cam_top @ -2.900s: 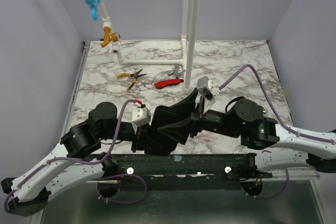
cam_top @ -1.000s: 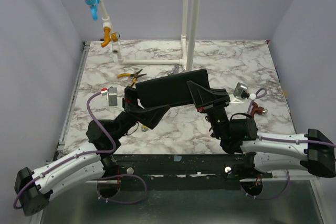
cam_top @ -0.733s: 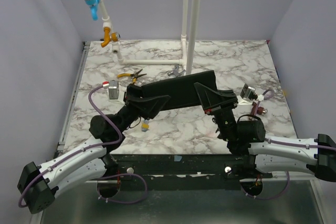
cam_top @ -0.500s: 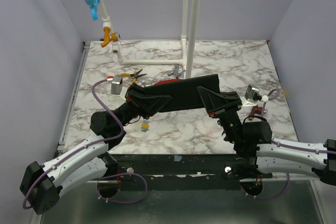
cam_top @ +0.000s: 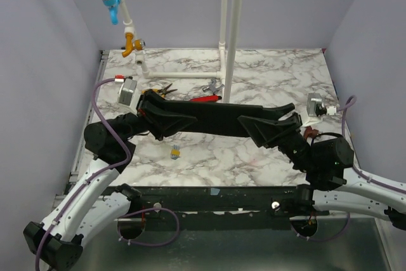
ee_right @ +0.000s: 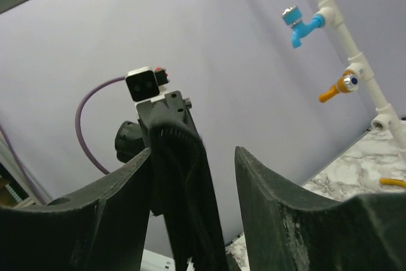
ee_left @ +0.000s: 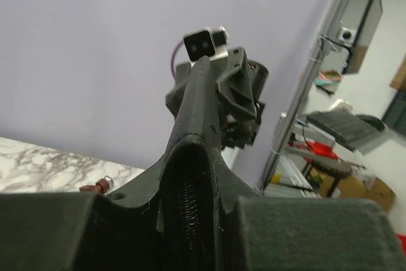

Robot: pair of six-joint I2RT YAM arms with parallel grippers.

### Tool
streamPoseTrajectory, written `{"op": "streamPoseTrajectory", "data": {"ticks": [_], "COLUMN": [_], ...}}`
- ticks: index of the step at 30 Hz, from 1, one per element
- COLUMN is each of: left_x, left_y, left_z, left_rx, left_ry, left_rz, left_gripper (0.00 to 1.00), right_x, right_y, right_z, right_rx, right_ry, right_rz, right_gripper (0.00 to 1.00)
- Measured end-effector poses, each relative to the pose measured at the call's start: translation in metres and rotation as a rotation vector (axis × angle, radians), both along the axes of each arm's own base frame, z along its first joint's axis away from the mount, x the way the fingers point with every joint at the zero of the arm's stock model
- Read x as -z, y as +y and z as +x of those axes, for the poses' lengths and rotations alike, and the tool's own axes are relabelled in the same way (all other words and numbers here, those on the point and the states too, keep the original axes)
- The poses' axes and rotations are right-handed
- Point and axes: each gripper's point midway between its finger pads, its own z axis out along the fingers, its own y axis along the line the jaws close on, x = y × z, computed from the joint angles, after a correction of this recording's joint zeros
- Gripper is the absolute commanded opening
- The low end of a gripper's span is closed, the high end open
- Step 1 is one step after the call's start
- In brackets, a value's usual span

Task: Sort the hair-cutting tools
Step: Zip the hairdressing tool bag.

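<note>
A long black zip pouch (cam_top: 216,118) hangs stretched level above the table between both arms. My left gripper (cam_top: 154,113) is shut on its left end; in the left wrist view the pouch (ee_left: 190,176) runs away from between the fingers (ee_left: 57,233), zip teeth showing. My right gripper (cam_top: 269,128) stands open around the right end. In the right wrist view the pouch (ee_right: 181,182) leans on one finger (ee_right: 95,220), with a gap to the other finger (ee_right: 279,214). A small silver tool lies on the table behind the pouch.
Yellow-handled pliers (cam_top: 160,89) and a red-handled tool (cam_top: 204,98) lie behind the pouch, partly hidden. A small yellow-grey item (cam_top: 174,152) lies on the marble table (cam_top: 273,74) in front. White pipes (cam_top: 229,30) with a blue tap (cam_top: 111,1) and an orange tap (cam_top: 131,47) rise at the back.
The pouch went from bunched and tilted to stretched long and level. My left arm rose and shut on its end; my right arm drew right and its jaws parted.
</note>
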Motion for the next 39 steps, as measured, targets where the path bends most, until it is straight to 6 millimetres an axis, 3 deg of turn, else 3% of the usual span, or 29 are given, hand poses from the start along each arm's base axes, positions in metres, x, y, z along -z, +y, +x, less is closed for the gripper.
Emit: {"op": "streamPoseTrajectory", "data": {"ticks": [4, 7, 10, 11, 12, 13, 16, 18, 21, 23, 25, 27, 31, 34, 39], "left_x": [0.001, -0.001, -0.005, -0.009, -0.014, -0.017, -0.018, -0.011, 0.022, 0.049, 0.064, 0.068, 0.052, 0.041, 0.043], "left_y": [-0.006, -0.010, -0.009, -0.008, -0.007, -0.006, -0.004, -0.002, 0.001, 0.004, 0.005, 0.008, 0.017, 0.022, 0.030], "left_z": [-0.010, -0.010, -0.012, -0.014, -0.016, -0.017, -0.021, -0.021, -0.016, -0.013, -0.008, -0.001, 0.008, 0.011, 0.015], "left_rx": [0.113, 0.173, 0.204, 0.207, 0.206, 0.205, 0.199, 0.179, 0.125, 0.090, 0.059, 0.021, -0.056, -0.096, -0.177], "left_ry": [-0.012, 0.000, 0.015, 0.013, 0.000, -0.007, -0.025, -0.015, 0.055, 0.106, 0.142, 0.157, 0.132, 0.108, 0.122], "left_rz": [0.068, 0.100, 0.108, 0.104, 0.097, 0.094, 0.101, 0.101, 0.095, 0.089, 0.080, 0.049, -0.031, -0.082, -0.078], "left_gripper": [0.00, 0.00, 0.00, 0.01, 0.22, 0.51, 0.97, 0.99, 0.99, 0.98, 0.99, 0.98, 0.98, 0.98, 0.98], "right_x": [-0.006, 0.000, -0.007, -0.015, -0.014, -0.017, -0.018, -0.009, 0.031, 0.058, 0.071, 0.073, 0.067, 0.063, 0.058], "right_y": [0.012, 0.020, 0.027, 0.028, 0.030, 0.032, 0.032, 0.030, 0.029, 0.036, 0.049, 0.060, 0.071, 0.075, 0.072], "right_z": [-0.009, -0.016, -0.026, -0.030, -0.030, -0.031, -0.034, -0.036, -0.028, -0.017, -0.008, -0.002, 0.004, 0.006, 0.005], "right_rx": [-0.059, -0.100, -0.153, -0.174, -0.177, -0.185, -0.195, -0.195, -0.155, -0.116, -0.094, -0.083, -0.069, -0.063, -0.054], "right_ry": [-0.024, -0.036, -0.060, -0.074, -0.071, -0.081, -0.102, -0.115, -0.105, -0.078, -0.068, -0.073, -0.095, -0.107, -0.118], "right_rz": [-0.078, -0.163, -0.231, -0.246, -0.253, -0.257, -0.250, -0.215, -0.165, -0.170, -0.171, -0.153, -0.088, -0.048, -0.031], "right_gripper": [0.57, 0.35, 0.02, 0.01, 0.01, 0.01, 0.01, 0.01, 0.01, 0.01, 0.01, 0.01, 0.01, 0.01, 0.01]}}
